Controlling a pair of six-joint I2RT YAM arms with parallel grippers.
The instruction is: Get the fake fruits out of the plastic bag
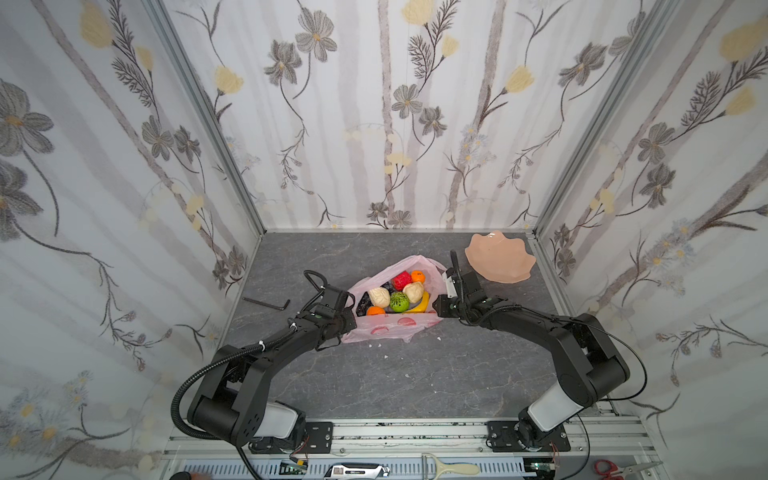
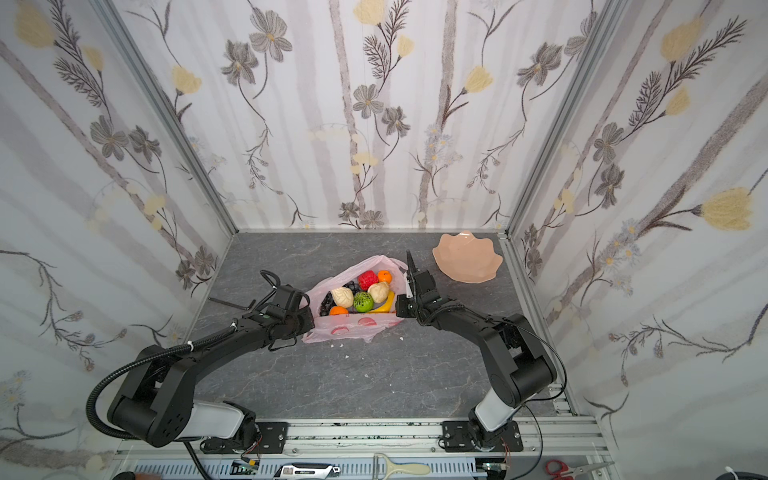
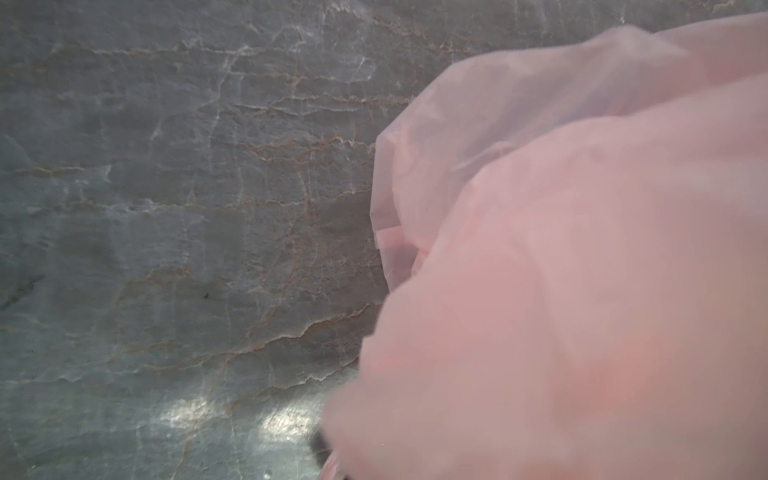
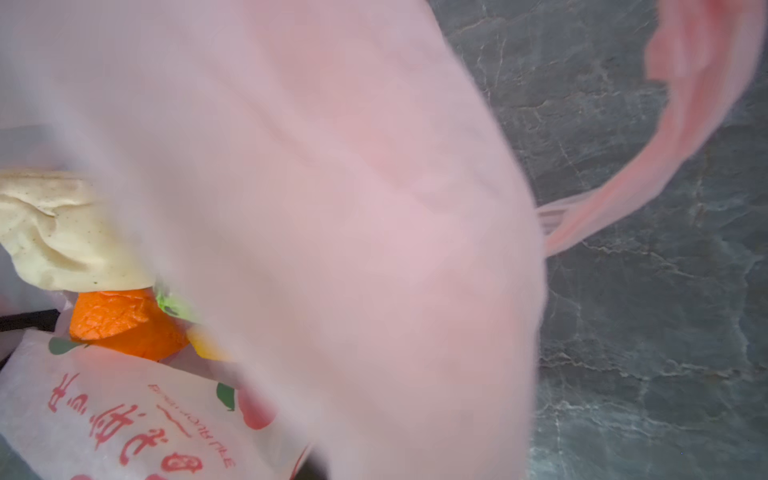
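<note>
Open plastic bag (image 1: 386,330) of fake fruits (image 1: 399,301) sits between left gripper (image 1: 350,318) and right gripper (image 1: 438,308), touching both; whether either clasps it is hidden.

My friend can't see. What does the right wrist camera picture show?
A blurry pink bag fills most of the picture, very close up. At its open edge peek a beige fruit and an orange, beside red writing on the bag. A bag handle curls over the grey table.
</note>
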